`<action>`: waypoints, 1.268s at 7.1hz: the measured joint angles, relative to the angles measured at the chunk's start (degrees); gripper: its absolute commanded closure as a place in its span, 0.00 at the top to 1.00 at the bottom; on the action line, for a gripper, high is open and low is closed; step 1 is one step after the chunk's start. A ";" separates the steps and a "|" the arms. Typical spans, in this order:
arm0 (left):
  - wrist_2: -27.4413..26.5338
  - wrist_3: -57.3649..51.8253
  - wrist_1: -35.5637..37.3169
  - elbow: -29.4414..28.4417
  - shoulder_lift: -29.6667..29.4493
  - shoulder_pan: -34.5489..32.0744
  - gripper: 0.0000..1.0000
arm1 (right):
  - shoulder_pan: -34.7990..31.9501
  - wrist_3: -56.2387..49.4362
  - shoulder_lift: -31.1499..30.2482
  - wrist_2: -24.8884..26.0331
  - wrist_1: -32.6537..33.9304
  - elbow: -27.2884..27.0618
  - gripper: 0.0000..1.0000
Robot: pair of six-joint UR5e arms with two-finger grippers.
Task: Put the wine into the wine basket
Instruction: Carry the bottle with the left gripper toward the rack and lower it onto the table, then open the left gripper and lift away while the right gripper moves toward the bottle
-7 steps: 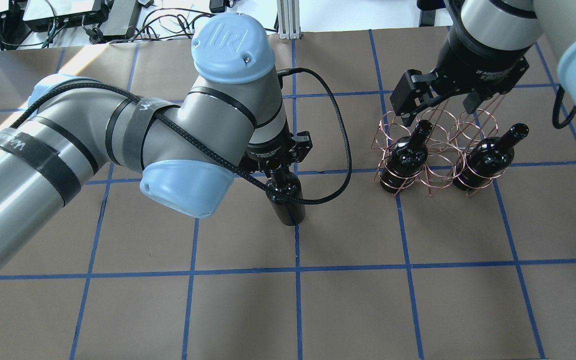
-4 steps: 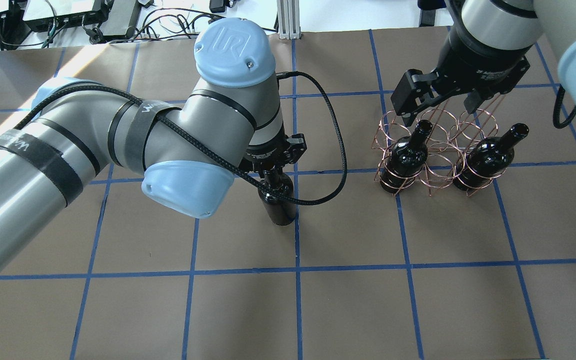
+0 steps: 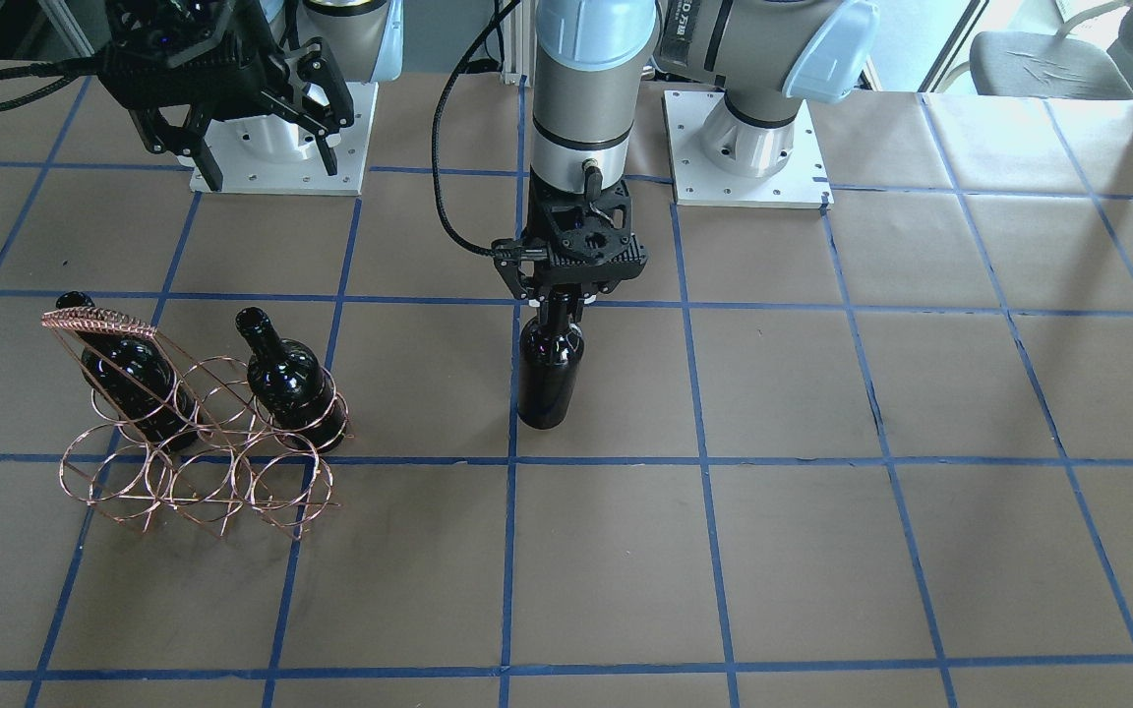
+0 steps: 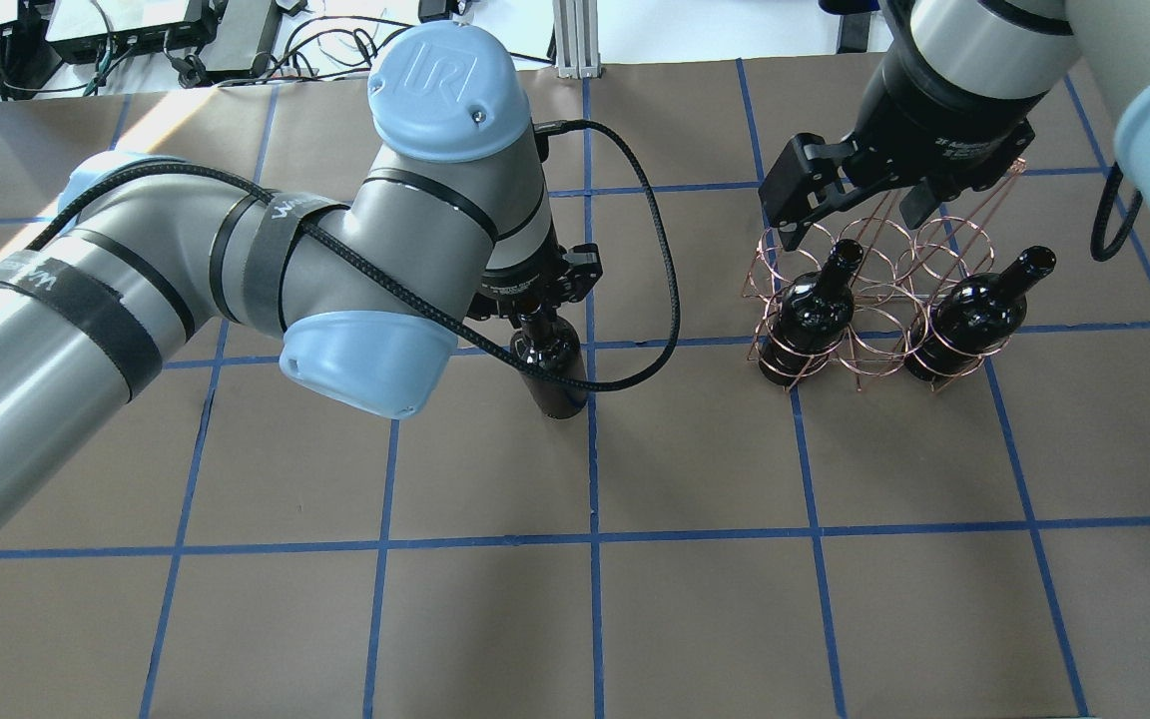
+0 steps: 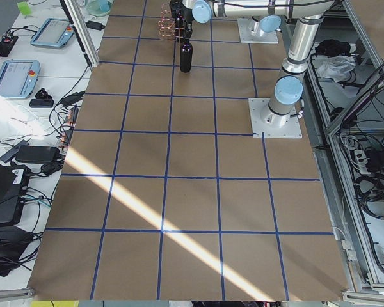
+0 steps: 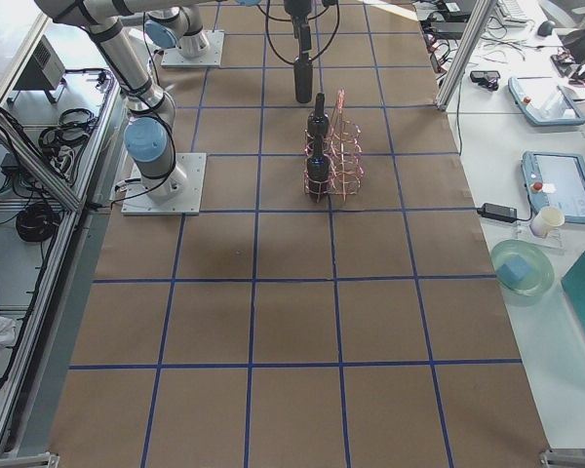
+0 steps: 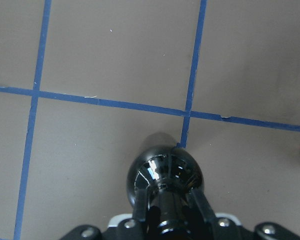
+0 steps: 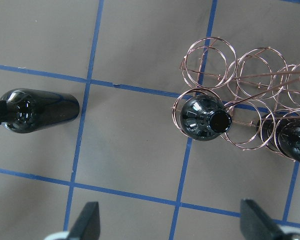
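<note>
Brown table [image 4: 695,619], left pincer [image 3: 557,298] gripping wine [image 3: 549,379]; two bottles [image 3: 291,379] in wine basket [image 3: 99,321]

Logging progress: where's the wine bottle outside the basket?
Overhead view: the wine is upright near table centre, left of the wine basket, neck gripped by the left hand.

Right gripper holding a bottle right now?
No, the right gripper is open, with nothing between its fingers.
</note>
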State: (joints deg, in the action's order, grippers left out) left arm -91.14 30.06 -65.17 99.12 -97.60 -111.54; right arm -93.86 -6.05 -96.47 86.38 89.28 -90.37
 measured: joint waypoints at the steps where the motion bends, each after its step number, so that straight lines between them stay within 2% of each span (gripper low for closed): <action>1: -0.03 -0.09 0.15 0.01 -0.24 0.05 0.00 | -0.01 0.00 -0.02 -0.03 -0.03 -0.03 1.00; 4: -0.25 0.68 0.15 0.02 -0.36 -0.07 0.00 | -0.01 -0.03 0.24 2.86 0.49 -0.07 1.00; 5: -0.28 0.85 0.09 0.04 -0.43 -0.12 0.37 | -0.01 0.00 0.35 3.36 0.77 -0.07 1.00; 6: -0.32 0.90 0.01 0.16 -0.51 -0.15 0.99 | -0.01 0.02 0.43 4.03 0.88 -0.07 1.00; 9: -0.02 1.99 -0.30 0.06 -0.20 0.00 1.00 | 0.00 -0.02 1.37 6.08 0.94 -0.07 1.00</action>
State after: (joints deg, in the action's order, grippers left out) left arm -91.15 32.05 -65.46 99.18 -97.80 -111.54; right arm -93.86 -6.07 -95.10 92.46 90.22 -90.44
